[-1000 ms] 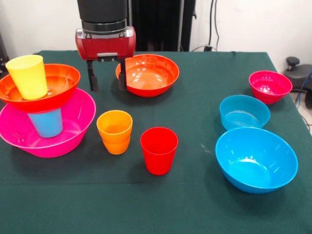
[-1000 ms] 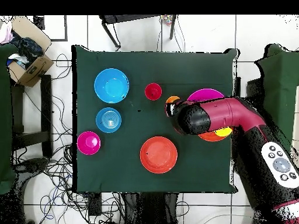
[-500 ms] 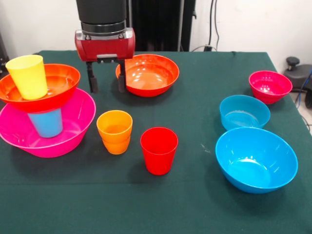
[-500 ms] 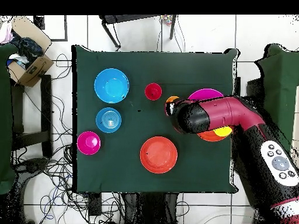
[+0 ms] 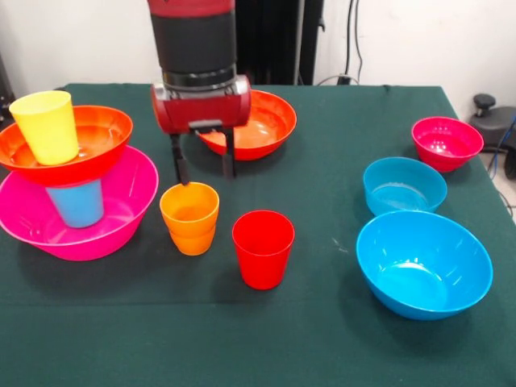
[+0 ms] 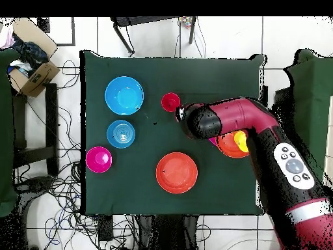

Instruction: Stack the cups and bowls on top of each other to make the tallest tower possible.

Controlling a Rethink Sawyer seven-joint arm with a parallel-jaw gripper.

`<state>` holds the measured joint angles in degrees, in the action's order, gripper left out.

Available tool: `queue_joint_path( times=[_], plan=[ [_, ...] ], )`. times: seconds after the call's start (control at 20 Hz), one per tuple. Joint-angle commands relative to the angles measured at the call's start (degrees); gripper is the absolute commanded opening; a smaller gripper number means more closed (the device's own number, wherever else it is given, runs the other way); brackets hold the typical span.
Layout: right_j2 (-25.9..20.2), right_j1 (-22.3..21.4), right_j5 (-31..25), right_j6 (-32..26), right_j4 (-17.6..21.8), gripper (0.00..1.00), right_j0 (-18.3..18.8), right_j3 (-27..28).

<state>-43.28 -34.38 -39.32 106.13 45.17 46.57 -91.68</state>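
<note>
1. The hand [image 5: 205, 167] hangs just above and behind the orange cup [image 5: 189, 218], its two fingers spread apart with nothing between them.
2. The orange cup stands upright on the green bench [image 5: 322, 339], mouth up and empty; the red cup [image 5: 263, 248] stands upright just beside it, also empty.
3. At the bench's edge the tower [image 5: 68, 181] stands: a large pink bowl [image 5: 121, 210] at the bottom holds a light blue cup [image 5: 76, 203]; an orange-red bowl [image 5: 97, 145] sits on that cup, and a yellow cup [image 5: 47, 125] stands inside it.
4. A second orange-red bowl [image 5: 270, 121] rests empty on the bench behind the hand, partly hidden by the arm.
5. On the other side lie three empty bowls: a large blue bowl [image 5: 423, 264] nearest the camera, a small blue bowl [image 5: 403, 185] behind it, and a small magenta bowl [image 5: 446, 143] farthest back.
6. In the overhead view the arm [image 6: 260, 140] covers the orange cup and much of the tower.
</note>
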Motion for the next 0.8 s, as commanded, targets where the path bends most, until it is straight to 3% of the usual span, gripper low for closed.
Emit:
queue_joint_path(
  times=[0.05,0.3,0.8],
  plan=[
    [0.45,8.87,-1.02,-18.53,7.33,1.0,-3.53,7.93],
    [1.28,10.38,-2.04,-18.62,8.0,1.0,-3.78,9.34],
    [3.45,7.88,-6.75,-14.54,5.91,1.0,-3.79,7.21]
  ],
)
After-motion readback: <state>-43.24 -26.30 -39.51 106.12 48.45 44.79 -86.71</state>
